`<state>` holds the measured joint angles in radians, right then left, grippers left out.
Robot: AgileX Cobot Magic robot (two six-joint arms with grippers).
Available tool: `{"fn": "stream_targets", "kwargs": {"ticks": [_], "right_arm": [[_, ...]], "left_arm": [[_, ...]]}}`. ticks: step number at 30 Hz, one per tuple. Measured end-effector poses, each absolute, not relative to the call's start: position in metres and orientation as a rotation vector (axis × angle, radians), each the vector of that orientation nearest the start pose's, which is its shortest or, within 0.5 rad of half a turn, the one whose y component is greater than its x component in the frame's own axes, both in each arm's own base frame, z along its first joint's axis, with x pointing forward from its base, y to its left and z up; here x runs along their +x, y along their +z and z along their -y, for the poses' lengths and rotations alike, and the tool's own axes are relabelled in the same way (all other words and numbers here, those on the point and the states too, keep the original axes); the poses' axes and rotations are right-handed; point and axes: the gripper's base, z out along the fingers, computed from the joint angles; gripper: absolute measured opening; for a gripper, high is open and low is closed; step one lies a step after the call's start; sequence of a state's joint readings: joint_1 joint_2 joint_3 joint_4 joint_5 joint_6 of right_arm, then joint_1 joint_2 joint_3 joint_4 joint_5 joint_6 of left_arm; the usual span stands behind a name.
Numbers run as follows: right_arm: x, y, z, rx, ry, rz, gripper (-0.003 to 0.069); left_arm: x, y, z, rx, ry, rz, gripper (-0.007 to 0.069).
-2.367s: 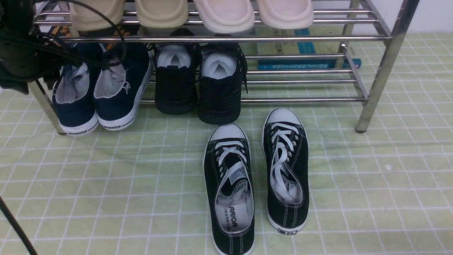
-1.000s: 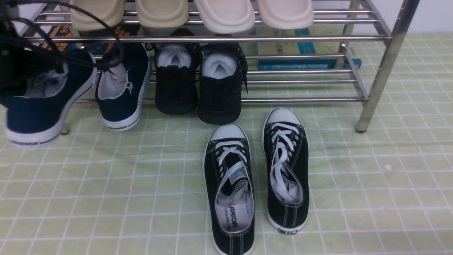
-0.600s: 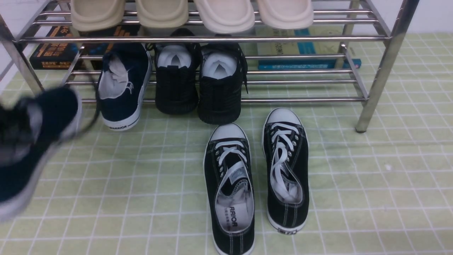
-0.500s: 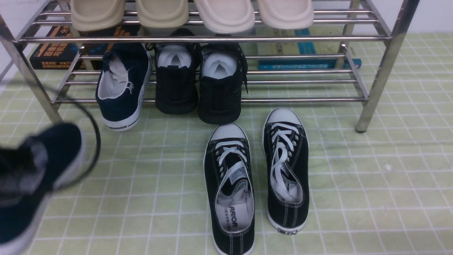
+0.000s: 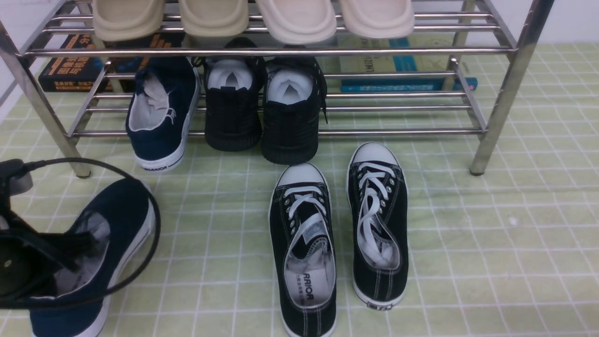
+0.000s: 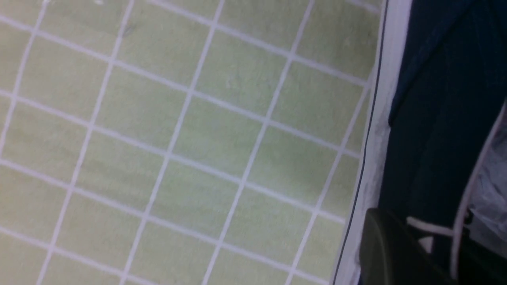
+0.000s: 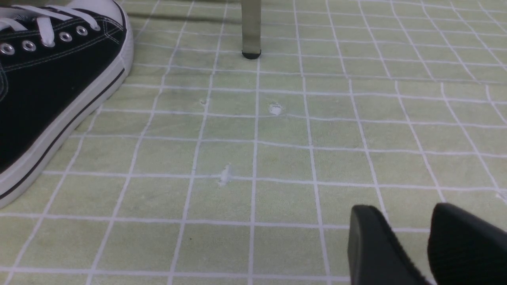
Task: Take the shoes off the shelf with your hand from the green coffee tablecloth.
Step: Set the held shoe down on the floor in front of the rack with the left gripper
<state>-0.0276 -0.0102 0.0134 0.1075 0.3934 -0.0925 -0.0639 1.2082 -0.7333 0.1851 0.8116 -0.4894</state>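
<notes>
The left gripper [image 5: 70, 248] clamps one navy slip-on [image 5: 119, 210], white-soled, over the green tablecloth [image 5: 468, 234] before the left leg of the shelf [image 5: 398, 132], its length angled toe-first toward that shelf. Its mate [image 5: 159, 112] sits heel-out on the lower tier beside all-black shoes [image 5: 262, 117]. The right gripper [image 7: 410, 215] stands slightly parted, empty.

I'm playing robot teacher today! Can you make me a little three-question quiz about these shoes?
1. Fill in: the black laced sneakers lie on the green ____.
2. True or false: one navy shoe sits on the lower tier of the shelf.
3. What does the left gripper hold? A) nothing B) the other navy shoe C) a black laced sneaker

Key: 1 tablecloth; 2 true; 3 B.
</notes>
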Motion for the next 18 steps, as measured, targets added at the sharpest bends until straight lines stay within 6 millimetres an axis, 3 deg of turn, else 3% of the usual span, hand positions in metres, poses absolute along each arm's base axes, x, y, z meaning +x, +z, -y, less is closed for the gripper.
{"fn": "stream_targets", "kwargs": {"ticks": [8,18], "right_arm": [[0.052,0.174,-0.002,0.004,0.024,-1.878,0.0237],[0.052,0.174,-0.002,0.004,0.024,-1.878,0.0237]], "left_arm": [[0.23,0.225,0.007,-0.437,-0.005,-2.7,0.0036],[0.237,0.224,0.011,-0.475,-0.091,-2.645,0.0041]]}}
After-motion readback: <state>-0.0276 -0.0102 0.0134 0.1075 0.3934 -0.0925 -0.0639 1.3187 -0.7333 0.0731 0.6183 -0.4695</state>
